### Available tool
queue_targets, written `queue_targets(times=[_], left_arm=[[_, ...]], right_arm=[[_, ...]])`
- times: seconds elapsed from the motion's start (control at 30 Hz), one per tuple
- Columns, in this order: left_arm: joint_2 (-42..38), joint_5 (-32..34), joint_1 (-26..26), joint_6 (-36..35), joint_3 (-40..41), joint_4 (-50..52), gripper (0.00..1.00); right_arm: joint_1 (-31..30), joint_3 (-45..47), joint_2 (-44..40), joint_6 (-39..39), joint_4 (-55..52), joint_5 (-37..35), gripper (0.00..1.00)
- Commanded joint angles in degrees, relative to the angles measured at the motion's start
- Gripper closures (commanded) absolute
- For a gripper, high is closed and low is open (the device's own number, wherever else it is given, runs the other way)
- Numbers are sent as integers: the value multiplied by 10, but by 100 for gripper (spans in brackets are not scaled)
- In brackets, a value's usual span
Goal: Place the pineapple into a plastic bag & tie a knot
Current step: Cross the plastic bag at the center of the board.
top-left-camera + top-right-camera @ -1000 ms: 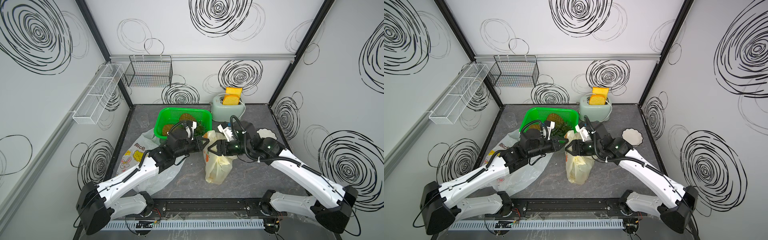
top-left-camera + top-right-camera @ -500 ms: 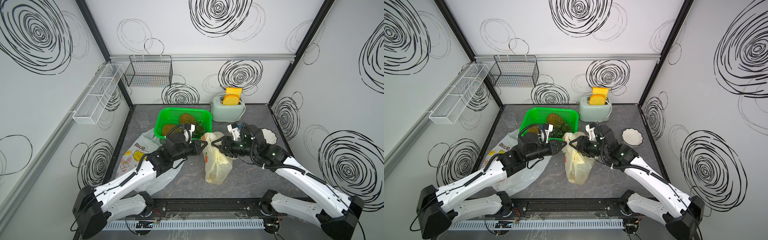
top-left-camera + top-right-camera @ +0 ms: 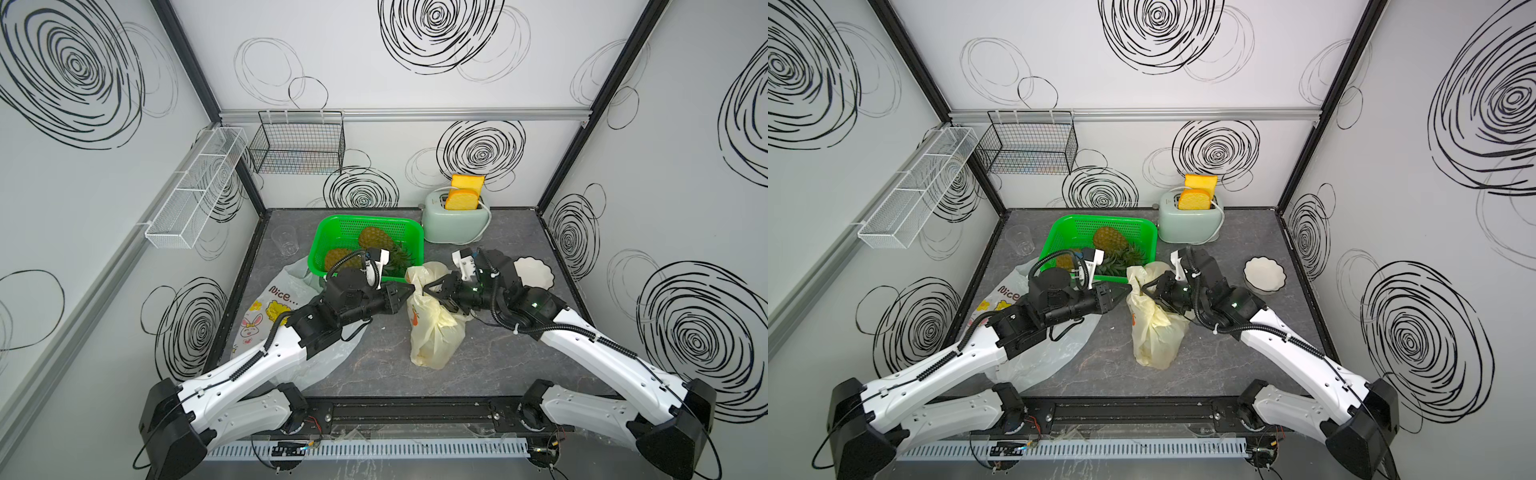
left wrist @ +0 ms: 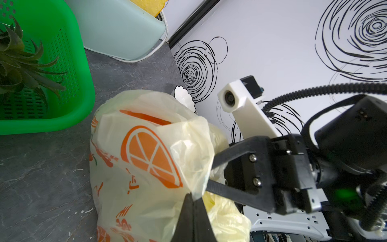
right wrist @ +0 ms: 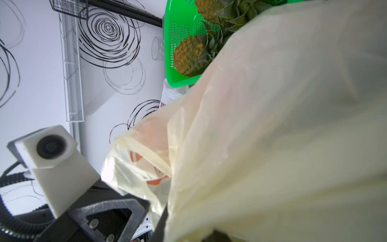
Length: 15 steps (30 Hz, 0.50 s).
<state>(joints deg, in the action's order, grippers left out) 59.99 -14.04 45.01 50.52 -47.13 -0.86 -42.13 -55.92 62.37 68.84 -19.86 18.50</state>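
A pale yellow plastic bag (image 3: pixel 432 336) with orange print stands mid-table, bulging at its base; its film hides what is inside. In both top views my left gripper (image 3: pixel 411 288) (image 3: pixel 1128 289) reaches the bag's top from the left. It is shut on a fold of the rim (image 4: pixel 193 198). My right gripper (image 3: pixel 428 289) meets the same top from the right, its jaws open at the bunched film (image 5: pixel 188 230). Two pineapples (image 3: pixel 376 239) (image 3: pixel 340 257) lie in the green basket (image 3: pixel 332 226) behind the bag.
A mint toaster (image 3: pixel 455 224) with bread stands at the back, a white bowl (image 3: pixel 534 272) lies right of my right wrist, and a clear cup (image 3: pixel 284 241) stands at the back left. A clear printed bag (image 3: pixel 286 307) lies under my left arm. Wire baskets hang on the walls.
My right gripper's jaws are still open at the bag's top. The left gripper kept its hold and barely moved.
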Motion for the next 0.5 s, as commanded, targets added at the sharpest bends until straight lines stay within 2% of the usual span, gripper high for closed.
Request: queue_targets(times=[0.0, 0.07, 0.37, 0.47], left_arm=[[-11, 2, 4, -19, 4, 13, 100], [-14, 6, 4, -23, 7, 29, 100], [-25, -2, 0, -33, 19, 78, 100], [-18, -10, -4, -38, 20, 84, 100]], right_arm=[[3, 3, 5, 6, 43, 0, 96], [5, 2, 1, -2, 40, -2, 100], [29, 22, -37, -39, 53, 12, 100], [39, 29, -45, -56, 67, 39, 100]])
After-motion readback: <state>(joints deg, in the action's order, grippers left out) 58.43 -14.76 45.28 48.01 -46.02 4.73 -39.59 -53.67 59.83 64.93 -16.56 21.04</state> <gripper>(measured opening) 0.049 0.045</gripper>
